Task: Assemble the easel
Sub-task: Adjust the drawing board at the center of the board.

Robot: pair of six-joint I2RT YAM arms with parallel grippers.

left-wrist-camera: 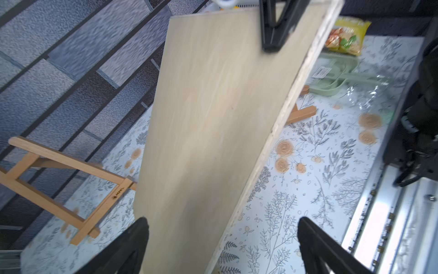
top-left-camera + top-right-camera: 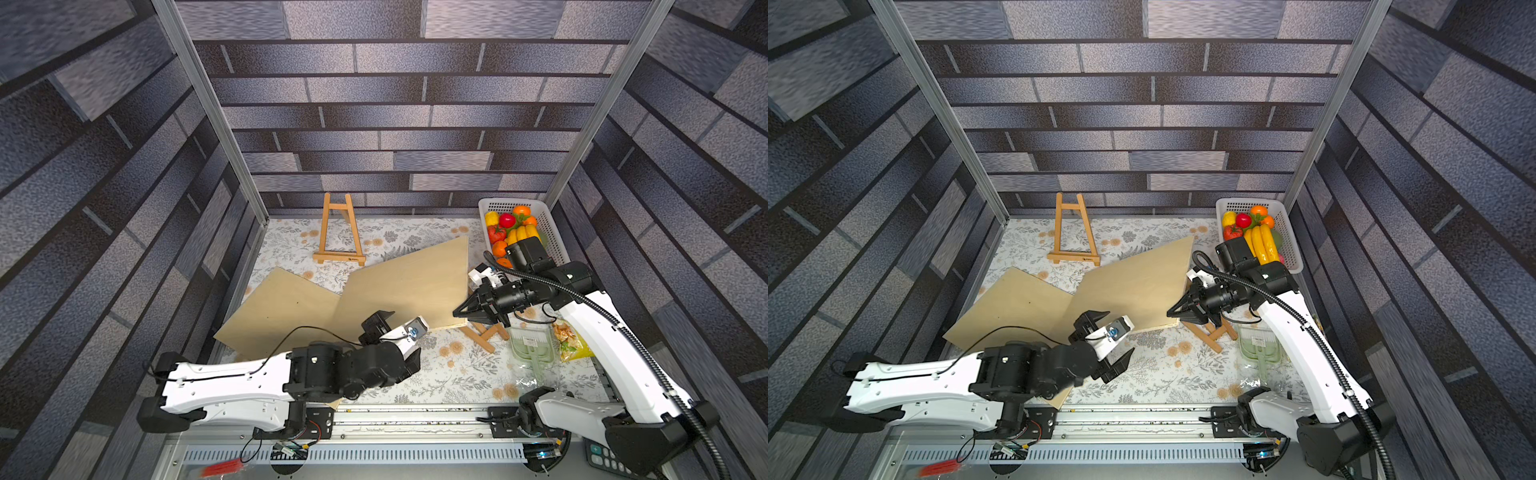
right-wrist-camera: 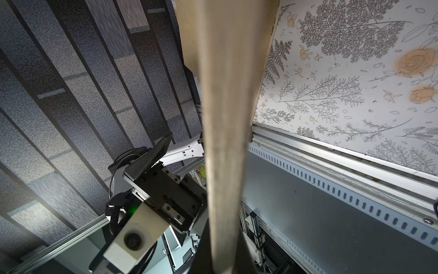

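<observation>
Right claw: clenched on the near right corner of the raised board, pinching it edge-on. That corner is lifted off the table and the panel is tilted.
Left claw: released, jaws as wide as they go. In the left wrist view the raised board's end runs between the two black fingers. Can't tell if either one touches it.

Materials and shapes:
- Boards: thin pale plywood, rectangular, with a smooth face and a rough lighter edge.
- Easels: tan wooden slats in an A-frame with a bottom ledge.
- Table: white cover with a grey leaf and orange rose print.
- Basket: white perforated plastic, in the far right corner, holding glossy fruit.
- Pale green plastic item in clear wrap and a yellow snack bag, both under the right arm.

Counts:
- Boards, 2. The flat board lies on the left, and the raised board overlaps its right edge.
- Easels, 2. The standing easel is upright at the back wall. The fallen easel lies on the table, partly under the raised board's gripped corner, with only its leg ends showing.
- Basket, 1.
</observation>
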